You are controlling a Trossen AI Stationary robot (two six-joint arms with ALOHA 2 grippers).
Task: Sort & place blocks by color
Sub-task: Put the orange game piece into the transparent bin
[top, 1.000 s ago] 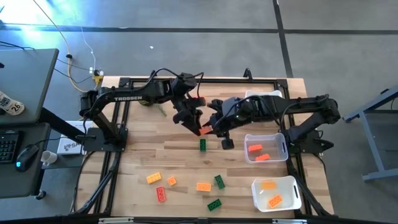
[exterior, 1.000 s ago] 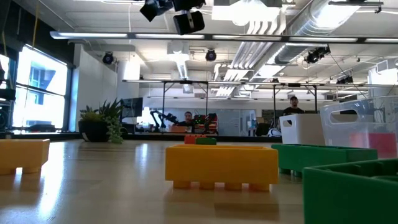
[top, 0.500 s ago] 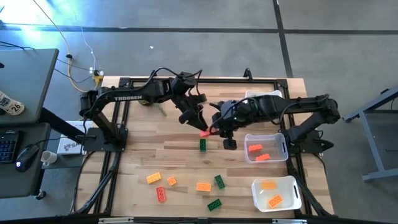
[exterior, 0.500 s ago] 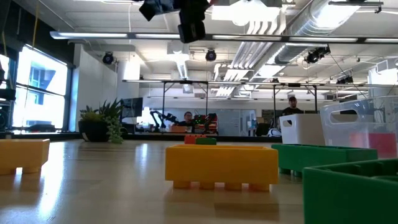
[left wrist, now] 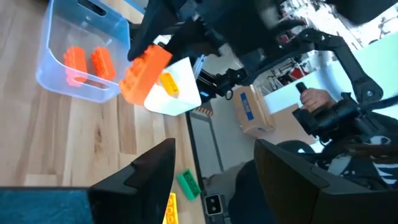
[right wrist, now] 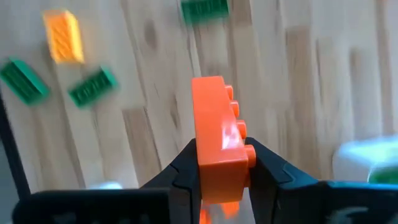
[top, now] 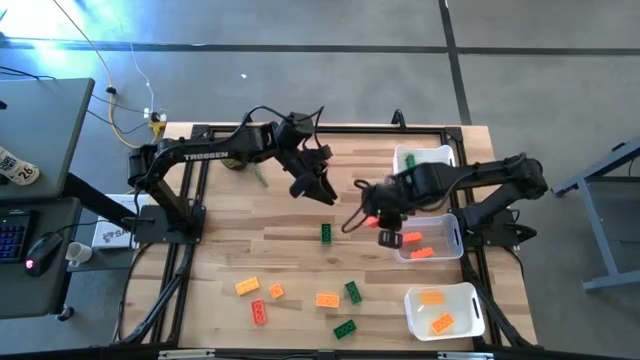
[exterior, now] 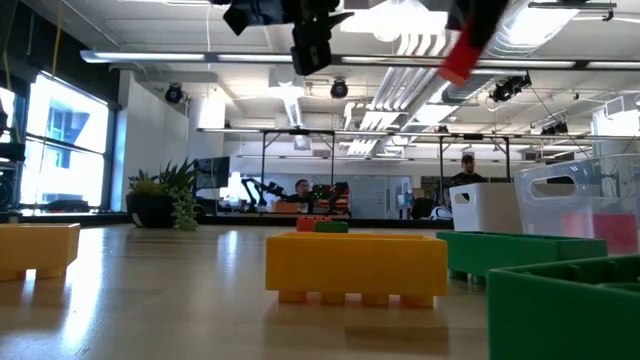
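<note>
High view: white "TROSSEN" lettering along left arm (top: 205,156).

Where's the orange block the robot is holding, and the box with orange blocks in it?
red-orange block (right wrist: 217,149), right wrist view, its side face between the fingers.
middle white bin (top: 450,240), high view, its right rim.
</note>
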